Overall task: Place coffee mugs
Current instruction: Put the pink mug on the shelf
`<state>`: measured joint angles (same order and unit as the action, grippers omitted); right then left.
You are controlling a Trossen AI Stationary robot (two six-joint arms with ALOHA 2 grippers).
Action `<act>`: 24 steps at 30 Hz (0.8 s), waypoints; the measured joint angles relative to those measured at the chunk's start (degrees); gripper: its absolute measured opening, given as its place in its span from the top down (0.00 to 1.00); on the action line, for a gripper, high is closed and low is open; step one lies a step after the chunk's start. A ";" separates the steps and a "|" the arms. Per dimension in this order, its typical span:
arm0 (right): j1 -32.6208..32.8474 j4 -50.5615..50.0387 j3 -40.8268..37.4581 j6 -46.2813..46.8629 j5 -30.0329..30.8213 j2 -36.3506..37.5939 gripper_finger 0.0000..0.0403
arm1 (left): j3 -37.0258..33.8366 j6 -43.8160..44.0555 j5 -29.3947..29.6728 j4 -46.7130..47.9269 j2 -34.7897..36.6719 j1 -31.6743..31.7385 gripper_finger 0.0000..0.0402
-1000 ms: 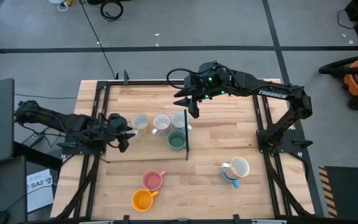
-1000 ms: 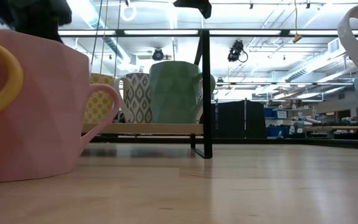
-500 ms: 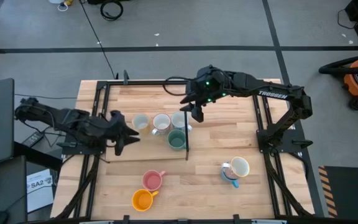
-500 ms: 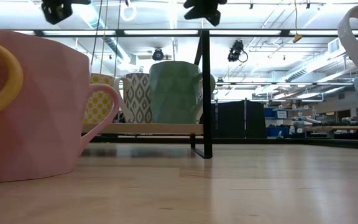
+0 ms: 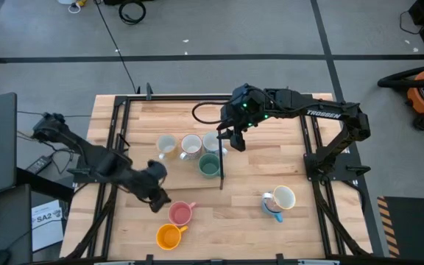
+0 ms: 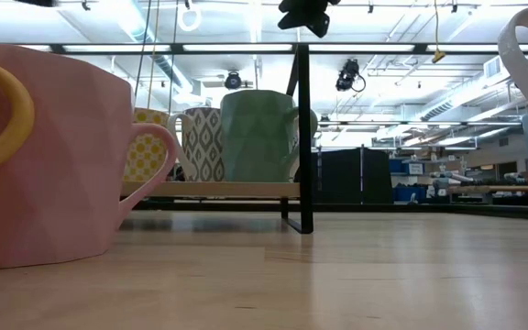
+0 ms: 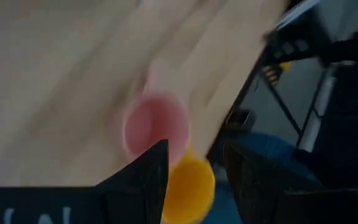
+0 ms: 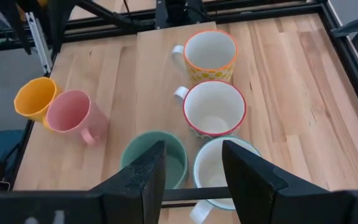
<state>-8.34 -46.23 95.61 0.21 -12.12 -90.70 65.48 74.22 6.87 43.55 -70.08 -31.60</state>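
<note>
High view: I've swung my left gripper [image 5: 157,197] from beside the mug row down toward six o'clock; it now sits just beside the pink mug [image 5: 180,213], fingers spread, empty. My right gripper [image 5: 235,138] has crept over the teal mug [image 5: 209,165], also spread, empty.

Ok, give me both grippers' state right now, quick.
Left gripper: open, holding nothing, above the table next to the pink mug.
Right gripper: open, holding nothing, above the mugs on the board.
</note>
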 joint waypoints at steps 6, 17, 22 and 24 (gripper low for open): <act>0.07 0.01 0.00 0.00 0.00 0.00 0.60 | 1.77 23.86 -10.96 3.21 -7.44 -3.60 0.60; 0.07 0.25 0.00 0.00 0.00 0.00 0.60 | 1.65 43.70 -8.27 3.13 -16.94 -5.01 0.60; 0.07 0.25 0.00 0.00 0.00 0.00 0.60 | 1.63 44.73 -6.82 2.79 -19.85 -3.66 0.60; 0.07 0.25 0.00 0.00 0.00 0.00 0.60 | 1.63 44.89 -6.80 2.60 -20.79 -3.15 0.60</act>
<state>-8.27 -45.98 95.61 0.21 -12.12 -90.70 67.11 119.11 0.08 46.15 -90.87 -34.75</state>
